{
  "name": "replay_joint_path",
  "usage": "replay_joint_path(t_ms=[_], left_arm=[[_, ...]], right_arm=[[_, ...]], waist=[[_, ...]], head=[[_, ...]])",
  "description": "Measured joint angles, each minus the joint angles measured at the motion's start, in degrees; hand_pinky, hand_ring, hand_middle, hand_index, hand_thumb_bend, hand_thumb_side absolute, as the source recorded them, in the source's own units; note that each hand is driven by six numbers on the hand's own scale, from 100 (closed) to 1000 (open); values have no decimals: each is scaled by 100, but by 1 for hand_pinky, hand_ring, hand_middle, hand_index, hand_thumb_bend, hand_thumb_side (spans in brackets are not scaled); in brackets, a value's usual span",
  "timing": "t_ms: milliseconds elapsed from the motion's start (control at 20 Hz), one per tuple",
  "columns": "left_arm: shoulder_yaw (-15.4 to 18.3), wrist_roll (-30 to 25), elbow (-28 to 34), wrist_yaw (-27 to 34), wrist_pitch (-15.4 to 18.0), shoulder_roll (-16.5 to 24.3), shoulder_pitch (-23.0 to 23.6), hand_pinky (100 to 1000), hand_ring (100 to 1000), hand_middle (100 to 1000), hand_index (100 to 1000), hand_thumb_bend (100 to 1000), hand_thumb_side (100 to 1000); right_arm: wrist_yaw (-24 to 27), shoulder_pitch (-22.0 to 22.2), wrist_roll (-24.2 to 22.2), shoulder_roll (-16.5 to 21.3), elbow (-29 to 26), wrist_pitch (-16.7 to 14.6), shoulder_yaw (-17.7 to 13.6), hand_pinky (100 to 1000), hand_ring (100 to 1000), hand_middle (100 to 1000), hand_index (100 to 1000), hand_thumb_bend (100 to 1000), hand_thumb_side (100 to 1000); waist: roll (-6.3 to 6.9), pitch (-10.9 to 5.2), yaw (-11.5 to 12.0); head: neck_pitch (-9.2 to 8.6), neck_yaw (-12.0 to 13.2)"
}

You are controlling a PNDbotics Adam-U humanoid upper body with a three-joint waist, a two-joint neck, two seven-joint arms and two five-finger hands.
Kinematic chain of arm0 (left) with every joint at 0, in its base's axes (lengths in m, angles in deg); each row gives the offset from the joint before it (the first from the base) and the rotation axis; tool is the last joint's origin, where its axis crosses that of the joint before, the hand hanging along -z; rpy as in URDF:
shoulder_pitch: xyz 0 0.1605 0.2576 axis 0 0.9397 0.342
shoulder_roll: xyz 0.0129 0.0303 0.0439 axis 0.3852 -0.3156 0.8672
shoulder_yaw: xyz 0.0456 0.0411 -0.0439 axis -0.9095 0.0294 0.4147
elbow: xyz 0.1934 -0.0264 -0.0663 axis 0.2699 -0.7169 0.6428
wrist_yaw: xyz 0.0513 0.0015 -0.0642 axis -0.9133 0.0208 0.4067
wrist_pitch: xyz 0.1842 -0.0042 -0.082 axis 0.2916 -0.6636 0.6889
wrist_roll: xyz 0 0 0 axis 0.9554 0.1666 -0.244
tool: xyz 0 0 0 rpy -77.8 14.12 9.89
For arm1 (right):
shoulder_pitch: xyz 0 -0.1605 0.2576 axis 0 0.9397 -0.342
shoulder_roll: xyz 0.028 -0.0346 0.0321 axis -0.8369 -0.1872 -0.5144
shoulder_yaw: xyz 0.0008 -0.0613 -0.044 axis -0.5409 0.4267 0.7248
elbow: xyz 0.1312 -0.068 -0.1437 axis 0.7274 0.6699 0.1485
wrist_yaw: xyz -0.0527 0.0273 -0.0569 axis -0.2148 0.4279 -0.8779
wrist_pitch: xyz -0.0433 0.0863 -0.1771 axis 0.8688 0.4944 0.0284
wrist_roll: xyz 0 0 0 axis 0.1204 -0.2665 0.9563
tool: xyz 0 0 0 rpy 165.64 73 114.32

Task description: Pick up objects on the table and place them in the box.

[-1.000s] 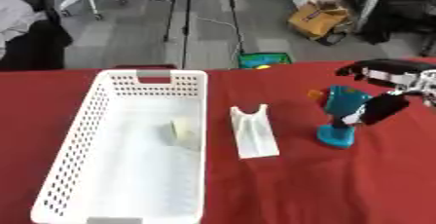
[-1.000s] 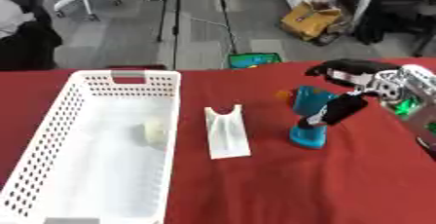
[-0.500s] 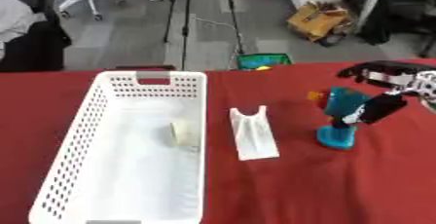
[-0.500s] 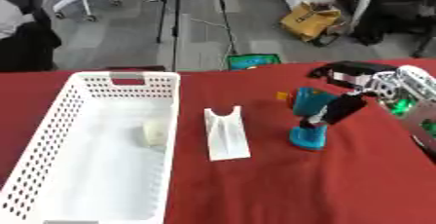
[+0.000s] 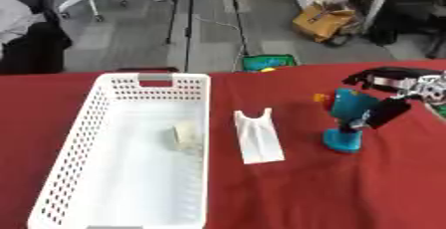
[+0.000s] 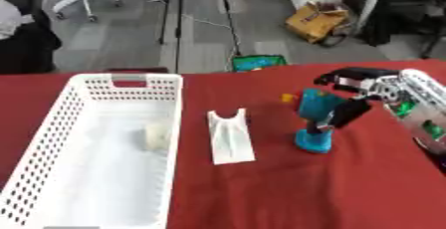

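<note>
Right now the right hand [image 6: 366, 91] is at the blue upright object [image 6: 315, 118], thumb in front of it and fingers [image 6: 344, 78] arched over its top from behind. They bracket its upper part, though whether they touch it I cannot tell. The object stands on the red bench [image 6: 287, 193], its long axis vertical, directly between thumb and fingers. Well to their left lie a white curved piece [image 6: 229, 136] and the white box [image 6: 87, 143], which already holds a pale item [image 6: 155, 136]. No left hand shows.
</note>
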Motion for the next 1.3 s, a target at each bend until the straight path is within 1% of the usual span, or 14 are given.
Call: replay_joint_path(t_ms=[350, 750, 800, 900, 1000, 1050, 1150, 1300], left_arm=[[0, -11, 0, 0, -10, -1, -1, 652, 493, 581, 684, 100, 894], [-1, -23, 0, 0, -12, -1, -1, 653, 497, 582, 684, 100, 889], [-1, -27, 0, 0, -12, -1, -1, 653, 498, 582, 684, 100, 887], [-1, -32, 0, 0, -15, -1, -1, 653, 498, 582, 684, 100, 886], [-2, -35, 0, 0, -18, -1, -1, 653, 498, 582, 683, 100, 881], [-2, -37, 0, 0, -20, -2, -1, 654, 498, 582, 683, 100, 878], [-2, -44, 0, 1, -27, -2, -1, 656, 498, 582, 683, 100, 878], [-3, -49, 0, 2, -29, -3, -1, 659, 499, 583, 683, 100, 875]], right_arm=[[8, 63, -24, 2, -15, -29, 3, 940, 901, 933, 1000, 694, 444], [4, -1, 6, 0, 20, -31, 4, 921, 883, 918, 1000, 690, 455], [4, -20, 25, -1, 22, -22, 4, 902, 874, 914, 1000, 694, 453], [19, -34, 71, -12, 32, -3, 4, 891, 870, 915, 1000, 694, 451], [57, -50, 104, -44, 56, 21, 7, 855, 846, 901, 1000, 694, 455], [73, -67, 119, -52, 60, 35, 11, 823, 824, 888, 996, 678, 470], [106, -82, 159, -62, 86, 69, 27, 805, 799, 875, 986, 667, 462], [113, -83, 202, -98, 126, 98, 58, 754, 767, 850, 967, 644, 444]], waist=[[5, 2, 13], [11, 2, 18], [11, 2, 18], [11, 2, 19], [11, 2, 19], [11, 2, 19], [10, 2, 20], [9, 2, 32]], head=[[-1, -9], [-1, -32], [-1, -34], [-1, -46], [-1, -52], [-1, -53], [-2, -54], [-2, -55]])
